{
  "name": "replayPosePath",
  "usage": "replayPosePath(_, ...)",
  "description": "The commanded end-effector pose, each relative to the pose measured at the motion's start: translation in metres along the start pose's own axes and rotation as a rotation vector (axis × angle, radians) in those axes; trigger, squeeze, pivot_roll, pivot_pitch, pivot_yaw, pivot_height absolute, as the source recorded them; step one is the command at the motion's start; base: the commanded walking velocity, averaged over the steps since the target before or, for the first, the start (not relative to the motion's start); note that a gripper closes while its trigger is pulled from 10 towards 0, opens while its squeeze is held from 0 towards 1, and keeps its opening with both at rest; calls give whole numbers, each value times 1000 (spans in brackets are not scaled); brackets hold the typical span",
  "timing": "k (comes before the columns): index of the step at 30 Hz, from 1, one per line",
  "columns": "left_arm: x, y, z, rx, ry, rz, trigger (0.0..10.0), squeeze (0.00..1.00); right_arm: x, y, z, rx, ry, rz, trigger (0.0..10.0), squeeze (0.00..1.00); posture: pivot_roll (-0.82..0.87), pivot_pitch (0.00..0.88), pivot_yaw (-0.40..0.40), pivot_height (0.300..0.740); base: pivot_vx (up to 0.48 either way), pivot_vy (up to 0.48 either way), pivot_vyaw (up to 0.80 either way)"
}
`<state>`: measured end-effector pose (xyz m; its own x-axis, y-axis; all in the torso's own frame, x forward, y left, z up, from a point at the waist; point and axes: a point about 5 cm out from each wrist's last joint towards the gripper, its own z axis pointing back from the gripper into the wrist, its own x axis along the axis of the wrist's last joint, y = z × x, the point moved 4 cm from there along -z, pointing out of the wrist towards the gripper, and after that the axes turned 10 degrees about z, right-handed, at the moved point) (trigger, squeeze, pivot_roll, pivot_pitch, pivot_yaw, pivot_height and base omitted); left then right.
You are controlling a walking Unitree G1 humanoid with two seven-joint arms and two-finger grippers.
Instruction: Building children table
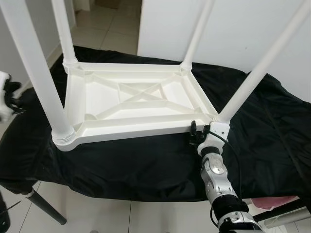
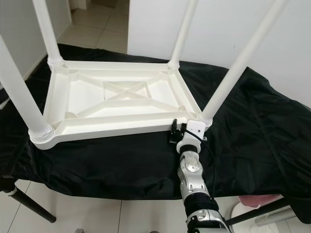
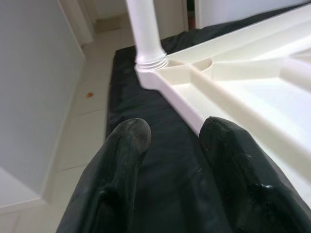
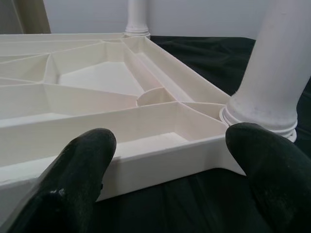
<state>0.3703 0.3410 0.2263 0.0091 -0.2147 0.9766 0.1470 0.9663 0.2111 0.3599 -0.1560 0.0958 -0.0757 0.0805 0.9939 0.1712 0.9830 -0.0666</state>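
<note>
Just ahead of jaws: table (image 4: 146, 141)

A table (image 1: 272, 145) draped in a black cloth (image 1: 121, 165) spans the frame from left to right, its dark legs showing at lower left and lower right over a pale tiled floor (image 1: 97, 213). On the cloth, in the upper middle of the frame, a white tabletop (image 1: 141, 104) lies upside down, its four legs (image 1: 43, 82) pointing up.

Inverted white children's table (image 1: 136, 104) rests on black-draped desk (image 1: 146, 165); right gripper (image 1: 198, 133) at its near-right corner.
</note>
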Motion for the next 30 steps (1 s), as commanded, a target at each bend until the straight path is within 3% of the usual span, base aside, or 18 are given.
replayPosePath(1, -8, -11, -10, -5, 13, 13, 10000, 0, -9, -10, 4, -59, 44, -38, 10000, 0, 38, 0, -117, 740, 0, 0, 0)
replayPosePath(2, -8, -11, -10, -5, 13, 13, 10000, 0, -9, -10, 4, -59, 44, -38, 10000, 0, 38, 0, -117, 740, 0, 0, 0)
replayPosePath(6, -13, -40, -29, -97, -12, 63, 10000, 0, -23, -19, 13, -150, 119, -48, 10000, 0, 29, 3, -118, 740, 0, 0, 0)
replayPosePath(14, -7, -68, -41, -172, -91, 135, 10000, 0, -36, -27, 15, -192, 183, -36, 10000, 0, 29, 2, -123, 740, 0, 0, 0)
replayPosePath(16, -7, -68, -41, -172, -91, 135, 10000, 0, -36, -27, 15, -192, 183, -36, 10000, 0, 29, 2, -123, 740, 0, 0, 0)
replayPosePath(27, -3, -115, -40, -344, -186, 170, 10000, 0, -29, -50, -4, -229, 194, -23, 10000, 0, 48, 8, -125, 740, 0, 0, 0)
replayPosePath(30, -11, -151, -26, -464, -209, 189, 10000, 0, -24, -60, -16, -225, 196, -24, 10000, 0, 49, 15, -127, 740, 0, 0, 0)
